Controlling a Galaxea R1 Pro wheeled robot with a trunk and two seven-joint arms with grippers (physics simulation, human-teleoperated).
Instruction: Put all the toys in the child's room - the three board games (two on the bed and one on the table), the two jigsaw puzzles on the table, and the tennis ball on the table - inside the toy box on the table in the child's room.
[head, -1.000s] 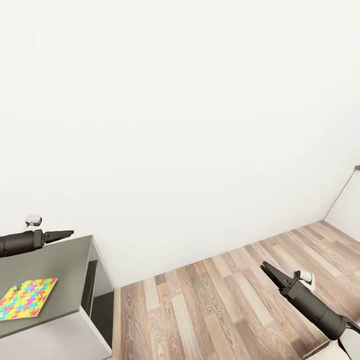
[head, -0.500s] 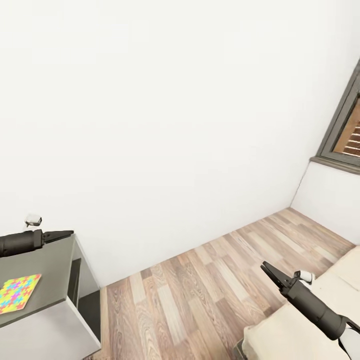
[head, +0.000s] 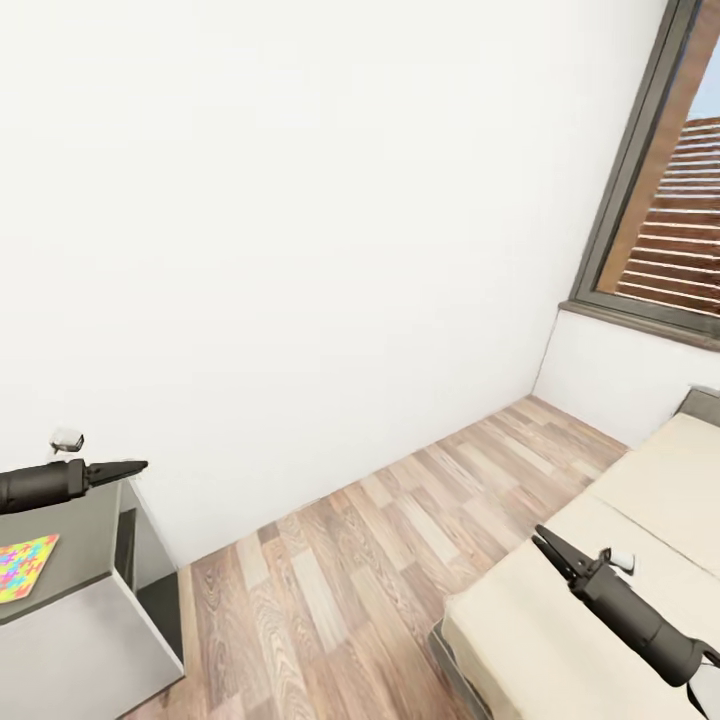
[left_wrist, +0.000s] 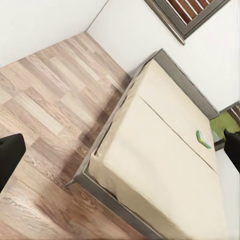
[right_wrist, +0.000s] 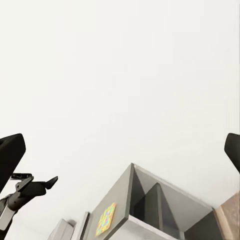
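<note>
I face the white wall with the bed at my right. Both pincers, left and right, look open, empty. A board game lies near the mattress's far edge; I should roll close, squaring up before reaching.

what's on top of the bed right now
In the left wrist view, one small flat green and white box, probably a board game, lies on the beige bed near its far edge. The rest of the visible mattress is bare; one corner is cut off by the frame.
</note>
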